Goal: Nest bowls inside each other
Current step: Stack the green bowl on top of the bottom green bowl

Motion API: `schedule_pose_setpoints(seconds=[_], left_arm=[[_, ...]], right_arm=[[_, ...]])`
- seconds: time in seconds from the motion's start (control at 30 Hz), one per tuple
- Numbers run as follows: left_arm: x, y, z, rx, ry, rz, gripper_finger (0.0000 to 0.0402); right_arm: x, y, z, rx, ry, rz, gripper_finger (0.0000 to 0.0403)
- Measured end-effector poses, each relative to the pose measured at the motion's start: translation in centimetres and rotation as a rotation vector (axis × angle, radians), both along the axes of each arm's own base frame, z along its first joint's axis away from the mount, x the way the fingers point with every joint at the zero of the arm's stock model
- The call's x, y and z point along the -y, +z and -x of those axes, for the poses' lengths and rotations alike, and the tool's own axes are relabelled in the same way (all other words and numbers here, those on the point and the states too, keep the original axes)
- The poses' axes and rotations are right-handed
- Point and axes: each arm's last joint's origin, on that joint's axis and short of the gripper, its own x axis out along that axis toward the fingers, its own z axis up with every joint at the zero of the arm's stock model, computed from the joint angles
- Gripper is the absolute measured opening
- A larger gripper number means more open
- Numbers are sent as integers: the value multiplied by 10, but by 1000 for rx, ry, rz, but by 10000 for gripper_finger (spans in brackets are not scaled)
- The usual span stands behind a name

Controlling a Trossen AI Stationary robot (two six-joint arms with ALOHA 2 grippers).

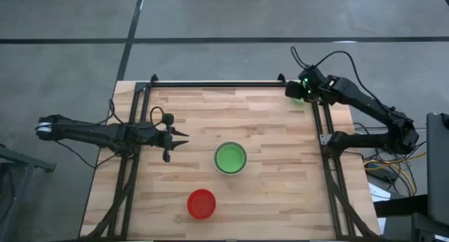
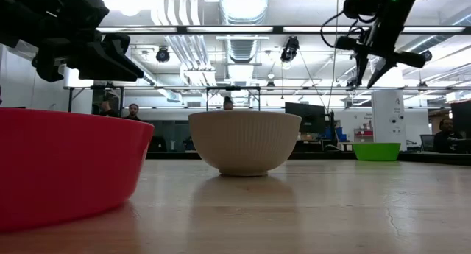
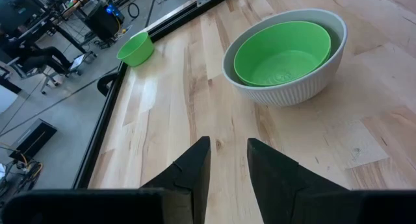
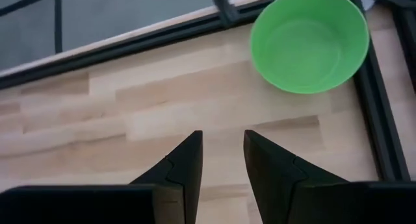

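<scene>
The left gripper [image 1: 177, 139] hovers above the wooden table [image 1: 273, 200] on its left half, its two dark fingers [image 3: 195, 165] standing a little apart with bare wood showing in the gap between them and nothing held; just ahead of it, near the table's middle, sits the off-white ribbed bowl [image 1: 230, 158], upright, with a green bowl [image 3: 283, 52] nested inside it, its rim just below the outer rim; the gripper is near this pair but not touching it; the red bowl [image 1: 201, 203] stands alone toward the near edge of the table, apart from the nested pair and closest to the low camera, where its side fills the left of that view [image 2: 66, 166]; the right gripper [image 4: 221, 160] is raised over the far right corner of the table, fingers likewise slightly parted and empty; beside it, at that corner against the black frame rail [image 4: 130, 45], rests a single green bowl [image 4: 309, 41], upright and on its own, well apart from the others; how many green bowls lie inside the off-white one cannot be told; people sit in the room beyond the table.
</scene>
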Motion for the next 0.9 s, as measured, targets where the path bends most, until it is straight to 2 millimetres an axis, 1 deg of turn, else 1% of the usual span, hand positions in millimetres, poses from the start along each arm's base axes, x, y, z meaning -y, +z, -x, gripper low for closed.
schedule_pose_setpoints(seconds=[0.1, 0.23, 0.37, 0.47, 0.53, 0.73, 0.9], left_arm=[[0, 0, 0, 0, 0, 0, 108], [0, 0, 0, 0, -1, 0, 108], [0, 0, 0, 0, 0, 0, 108], [0, 0, 0, 0, 0, 0, 108], [0, 0, 0, 0, 0, 0, 108], [0, 0, 0, 0, 0, 0, 108], [0, 0, 0, 0, -1, 0, 108]], right_arm=[[10, -4, 4, 25, -65, -51, 109], [27, -16, 5, 35, -130, -139, 109], [41, -28, 4, 36, -185, -223, 109], [49, -34, 1, 29, -205, -254, 109], [54, -38, -1, 14, -192, -275, 109], [70, -41, -12, -77, -51, -285, 109], [84, -42, -18, -176, 27, -354, 98]])
